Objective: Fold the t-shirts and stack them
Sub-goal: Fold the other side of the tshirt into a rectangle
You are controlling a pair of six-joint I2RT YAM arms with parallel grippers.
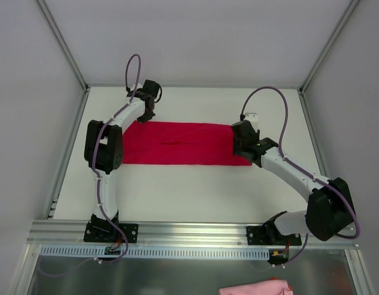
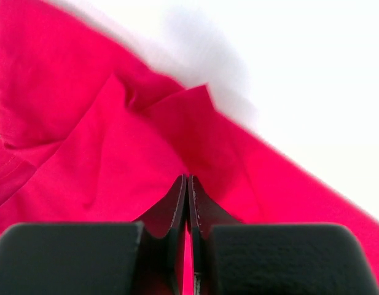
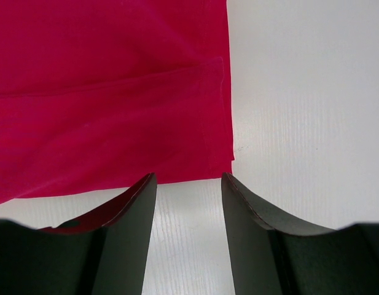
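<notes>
I see the plain crimson t-shirt [image 1: 177, 144] folded into a long band across the middle of the desk [image 1: 195, 190]. The left pincer [image 2: 188, 184] pinches its far-left corner, and the right pincer [image 3: 188, 181] is spread at its right end.

On my overhead feed the white desk [image 1: 195, 190] fills the middle, and the right wrist camera catches a bare, faintly grained patch of it. Pale grey wall panels [image 1: 195, 37] close it in at the back and on both sides, with slim metal posts [image 1: 61, 43] running along the back corners. Across the near edge I see an aluminium rail [image 1: 189, 230], a slotted strip [image 1: 177, 251] just below it, then a dull metal sheet [image 1: 158, 276]. A pale pink cloth [image 1: 255, 289] lies on that sheet, cut off by the bottom edge.
</notes>
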